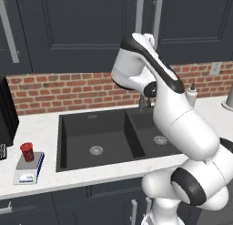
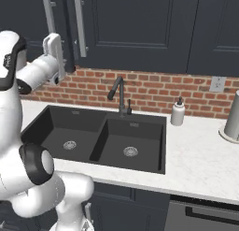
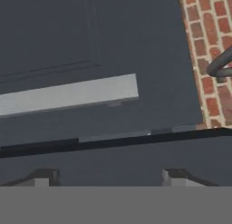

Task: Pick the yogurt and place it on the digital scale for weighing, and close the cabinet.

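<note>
**Yogurt's on the scale, hand is up at the cabinet**

So the yogurt (image 1: 27,151) sits upright on the digital scale (image 1: 28,169), on the white counter (image 1: 41,128) left of the double sink (image 1: 98,137). The gripper (image 3: 108,175) is raised right against the dark cabinet (image 3: 68,37), next to its silver bar handle (image 3: 68,95). Fingertips (image 3: 41,177) stand well apart with nothing between them. One cabinet door still stands slightly ajar.
</note>
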Tool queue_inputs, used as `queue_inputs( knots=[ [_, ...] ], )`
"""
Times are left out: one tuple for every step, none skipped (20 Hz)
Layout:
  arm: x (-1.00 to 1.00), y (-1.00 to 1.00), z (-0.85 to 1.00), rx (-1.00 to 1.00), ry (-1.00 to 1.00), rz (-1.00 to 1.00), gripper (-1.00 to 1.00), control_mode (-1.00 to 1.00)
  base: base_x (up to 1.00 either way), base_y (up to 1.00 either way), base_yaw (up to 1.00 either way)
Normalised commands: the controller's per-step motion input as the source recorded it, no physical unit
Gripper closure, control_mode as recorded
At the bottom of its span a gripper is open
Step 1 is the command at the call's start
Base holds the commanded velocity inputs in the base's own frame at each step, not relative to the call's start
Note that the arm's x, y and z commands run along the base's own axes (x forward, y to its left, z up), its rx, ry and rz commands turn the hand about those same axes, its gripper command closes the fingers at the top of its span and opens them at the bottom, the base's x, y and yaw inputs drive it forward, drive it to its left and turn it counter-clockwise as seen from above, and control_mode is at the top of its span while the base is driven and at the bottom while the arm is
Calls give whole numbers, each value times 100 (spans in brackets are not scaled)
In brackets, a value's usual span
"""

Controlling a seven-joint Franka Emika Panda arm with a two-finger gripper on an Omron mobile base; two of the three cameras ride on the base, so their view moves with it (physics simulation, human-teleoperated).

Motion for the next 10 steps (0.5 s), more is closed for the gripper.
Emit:
queue_inputs(
  knots=[
    [100, 0, -14, 0, 28, 7, -100, -100, 0, 0, 0],
    [100, 0, -16, 0, 27, 7, -100, -100, 0, 0, 0],
    [100, 0, -16, 0, 24, 7, -100, -100, 0, 0, 0],
    [100, 0, -19, 0, 20, 6, -100, -100, 0, 0, 0],
    [100, 0, -23, 0, 11, 3, -100, -100, 0, 0, 0],
    [100, 0, -26, 0, 9, 3, -100, -100, 0, 0, 0],
    [100, 0, -27, 0, 6, 2, -100, -100, 0, 0, 0],
    [100, 2, -32, 0, 1, 2, -100, -100, 0, 0, 0],
    [100, 5, -36, 0, 0, 1, -100, -100, 0, 0, 0],
    [100, 9, -37, 0, 0, 0, -100, -100, 0, 0, 0]
  ],
)
